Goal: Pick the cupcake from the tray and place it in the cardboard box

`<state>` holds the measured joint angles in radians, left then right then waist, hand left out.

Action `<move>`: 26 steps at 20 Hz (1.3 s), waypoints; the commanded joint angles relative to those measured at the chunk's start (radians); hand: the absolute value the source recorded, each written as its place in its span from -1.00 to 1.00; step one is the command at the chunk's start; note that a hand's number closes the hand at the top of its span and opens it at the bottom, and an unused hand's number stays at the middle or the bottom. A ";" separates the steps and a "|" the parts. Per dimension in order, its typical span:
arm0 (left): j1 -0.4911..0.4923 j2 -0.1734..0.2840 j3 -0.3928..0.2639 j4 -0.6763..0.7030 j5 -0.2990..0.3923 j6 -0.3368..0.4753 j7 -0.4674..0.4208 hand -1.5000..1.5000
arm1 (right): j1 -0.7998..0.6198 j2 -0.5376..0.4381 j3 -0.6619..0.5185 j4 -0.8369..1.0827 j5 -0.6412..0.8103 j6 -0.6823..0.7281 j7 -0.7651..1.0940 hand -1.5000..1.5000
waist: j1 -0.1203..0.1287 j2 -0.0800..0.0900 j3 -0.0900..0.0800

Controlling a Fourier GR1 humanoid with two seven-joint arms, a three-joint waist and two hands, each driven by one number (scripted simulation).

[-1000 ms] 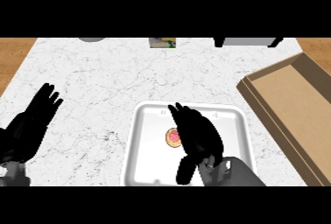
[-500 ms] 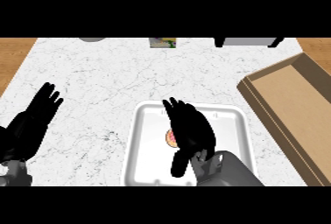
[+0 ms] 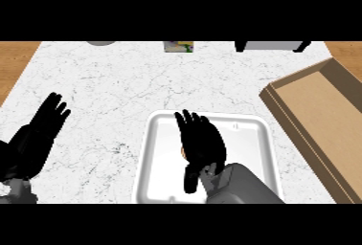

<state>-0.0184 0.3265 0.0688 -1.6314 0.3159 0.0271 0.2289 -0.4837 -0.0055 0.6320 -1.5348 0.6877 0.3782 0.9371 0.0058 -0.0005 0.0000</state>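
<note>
Across the scene, worktop (image 3: 141, 76): white marble-patterned slab with thin grey veins, wood showing at both sides.
Cardboard box (image 3: 322, 122): long, brown, open-topped, lying at an angle at the right edge.
Tray (image 3: 251, 139): white, glossy, rectangular with rounded corners.
Right hand (image 3: 201, 146): black, fingers straight and spread flat over the tray, holding nothing.
Left hand (image 3: 39, 131): black, open, resting at the left edge.
Cupcake (image 3: 184, 152): on the tray, just an orange-pink sliver beside the right hand.
</note>
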 commanded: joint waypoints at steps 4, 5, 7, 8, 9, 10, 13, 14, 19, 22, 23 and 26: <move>-0.038 0.008 0.054 0.024 0.008 -0.047 0.024 0.00 | -0.028 0.005 0.018 0.023 -0.027 0.015 0.098 -1.00 | -0.003 0.000 0.000; 0.019 0.005 0.051 -0.039 0.013 -0.049 0.037 0.00 | 0.016 0.003 -0.011 0.011 0.023 0.060 0.057 -1.00 | -0.003 -0.001 0.000; -0.017 -0.006 0.058 0.009 0.004 -0.053 0.012 0.00 | -0.052 0.005 -0.033 0.186 0.024 -0.038 -0.030 -1.00 | 0.001 0.001 0.000; 0.010 -0.009 0.070 0.008 0.013 -0.073 0.011 0.00 | 0.025 0.005 0.012 0.047 0.033 0.011 0.053 -1.00 | -0.003 0.000 0.000; -0.045 -0.025 0.041 0.002 -0.030 -0.028 0.038 0.00 | -0.058 0.005 -0.013 0.146 -0.003 -0.018 0.026 -1.00 | -0.001 0.001 0.000; 0.001 -0.002 0.074 -0.034 0.016 -0.070 0.054 0.00 | -0.059 0.005 -0.002 0.177 0.004 -0.045 0.021 -1.00 | 0.003 0.000 0.000; -0.039 -0.004 0.095 0.063 0.002 -0.101 -0.008 0.00 | -0.089 0.005 0.072 0.190 -0.057 -0.085 0.080 -1.00 | 0.003 0.002 0.000; -0.036 -0.055 0.056 0.038 -0.033 -0.055 0.002 0.00 | -0.012 0.005 0.011 0.078 0.013 0.023 0.059 -1.00 | -0.005 0.000 0.000; -0.013 -0.037 0.083 -0.062 -0.030 -0.052 0.081 0.00 | -0.071 0.005 -0.008 0.164 -0.045 0.031 0.050 -1.00 | 0.000 0.000 0.000; 0.021 -0.057 0.067 -0.060 -0.061 -0.071 0.047 0.00 | -0.012 0.005 0.007 0.217 0.014 -0.009 -0.019 -1.00 | -0.001 0.000 0.000; 0.030 -0.086 0.044 -0.082 -0.076 -0.054 0.043 0.00 | -0.057 0.005 0.039 0.275 -0.033 -0.070 -0.016 -1.00 | 0.003 0.001 0.000; -0.025 -0.043 0.113 0.029 -0.036 -0.117 0.023 0.00 | -0.035 0.005 0.068 0.282 -0.017 -0.105 -0.006 -1.00 | 0.001 0.001 0.000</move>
<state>-0.0257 0.2772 0.1550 -1.6447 0.2712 -0.0562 0.2665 -0.5161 -0.0021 0.6503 -1.2921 0.6886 0.3334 0.9025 0.0055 0.0001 -0.0001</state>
